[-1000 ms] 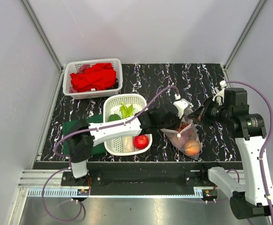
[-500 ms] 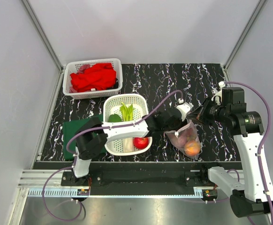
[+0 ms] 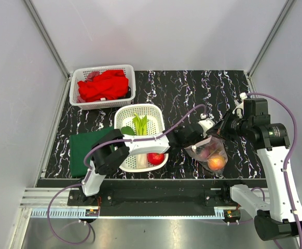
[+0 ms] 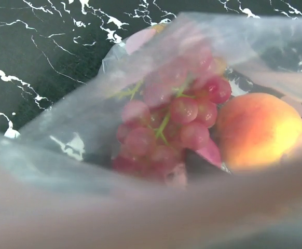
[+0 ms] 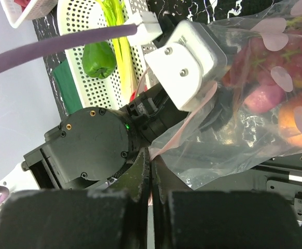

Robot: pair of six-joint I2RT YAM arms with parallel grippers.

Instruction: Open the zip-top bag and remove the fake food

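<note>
While the right gripper [image 5: 150, 171] has its fingers pressed together on the pink zip edge of the bag [image 5: 234, 140], the clear film hangs from that pinch over the table [image 3: 192, 88]. The left gripper [image 3: 198, 141] sits at the bag mouth, just beside the right gripper. Film covers its fingers, so their spread cannot be told. Directly ahead of the left gripper, inside the bag, lie the grapes [image 4: 166, 129]. The peach [image 4: 260, 129] touches them on the side toward the near table edge. Behind the left gripper, alongside its arm, a white basket [image 3: 121, 115] holds the pepper [image 5: 99, 57], the leek [image 3: 139, 123] and the apple [image 3: 155, 157].
</note>
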